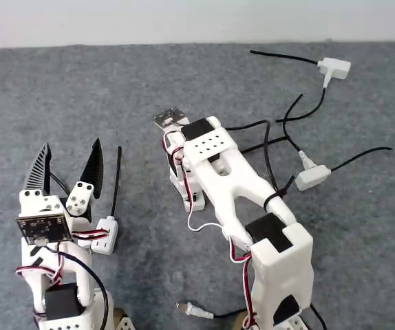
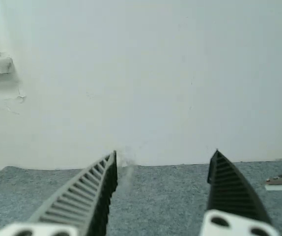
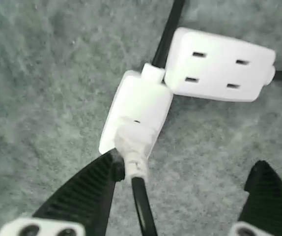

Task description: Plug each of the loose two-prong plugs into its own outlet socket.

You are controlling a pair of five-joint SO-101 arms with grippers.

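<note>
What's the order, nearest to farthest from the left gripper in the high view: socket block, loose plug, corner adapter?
From the left gripper:
1. socket block, close beside it.
2. loose plug, near edge.
3. corner adapter, far right.

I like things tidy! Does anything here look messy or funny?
Yes, a bit. A loose white plug lies on the carpet near the arms' bases, in no socket. The black cords beside the right arm cross each other in a tangle, and one seems draped over that arm.
</note>
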